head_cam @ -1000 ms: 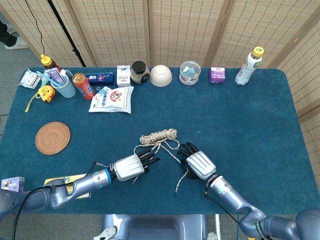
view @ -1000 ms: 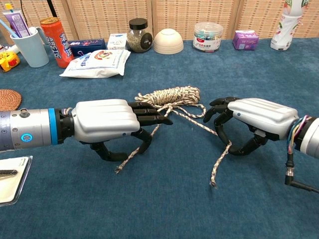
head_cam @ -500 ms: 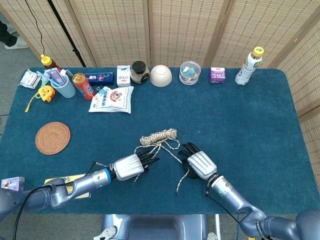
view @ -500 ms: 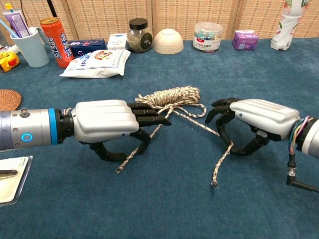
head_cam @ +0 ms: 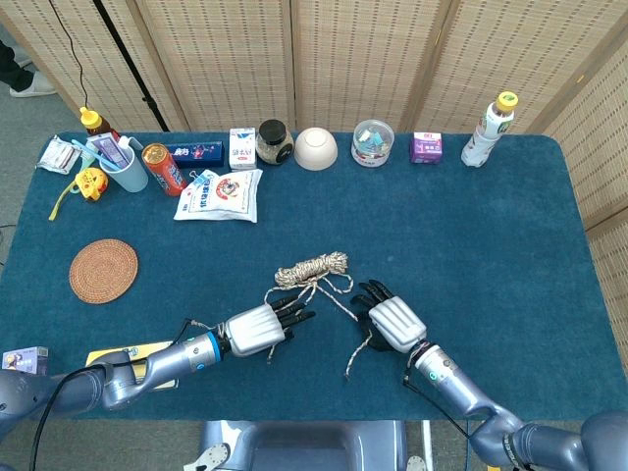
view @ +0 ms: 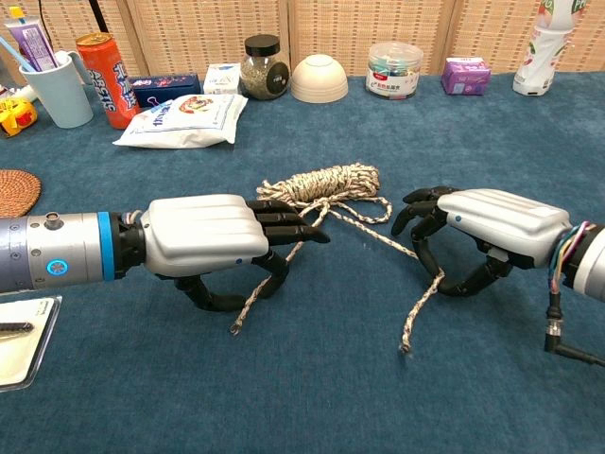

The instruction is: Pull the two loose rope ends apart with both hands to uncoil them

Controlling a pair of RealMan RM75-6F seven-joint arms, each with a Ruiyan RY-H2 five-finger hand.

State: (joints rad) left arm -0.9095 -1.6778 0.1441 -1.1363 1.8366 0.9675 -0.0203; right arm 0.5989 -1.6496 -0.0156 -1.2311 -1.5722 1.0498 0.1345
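The rope lies coiled mid-table on the blue cloth, its two loose ends trailing toward the robot. The left hand has its thumb and index finger still open on either side of the left end, which hangs out below the palm. The right hand hooks its fingers over the right end, thumb closed beneath, gripping it.

Left hand: smooth silver-grey back shell, black fingers. Wrist ringed by a blue band, then a silver cylindrical forearm marked with a small blue-lit circular button. Right hand: same silver shell, black fingers. Multicoloured wires exposed at the wrist; a black cable hung below.
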